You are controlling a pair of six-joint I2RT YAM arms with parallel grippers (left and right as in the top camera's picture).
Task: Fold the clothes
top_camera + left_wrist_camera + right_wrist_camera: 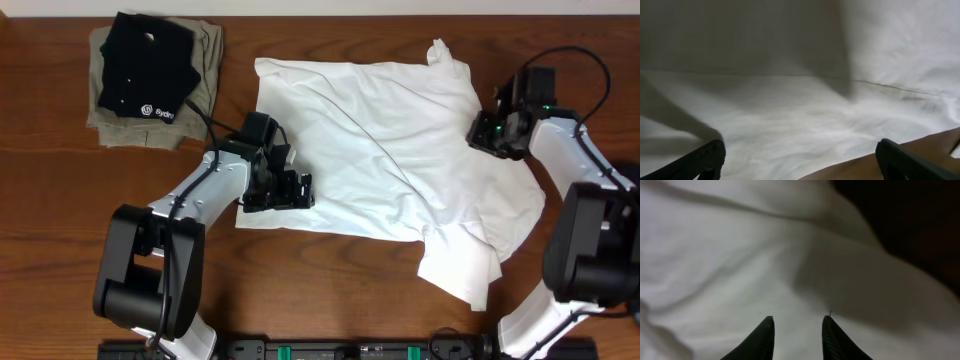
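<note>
The clothes are a wrinkled white T-shirt (380, 150) spread across the middle of the brown table (60, 200). My left gripper (292, 186) rests over the shirt's lower left edge. Its black fingers (702, 160) stand wide open, with white cloth (790, 115) and a strip of table between them (800, 152). My right gripper (488, 130) sits low on the shirt's right side near a sleeve. Its fingers (765, 337) are drawn close together with white fabric (715, 265) filling the narrow gap (799, 321). Whether the cloth is pinched does not show.
A folded black shirt (145, 65) with a small white logo lies on a folded khaki-olive garment (207, 75) at the table's back left corner. Bare wood shows left of the shirt and along the front edge.
</note>
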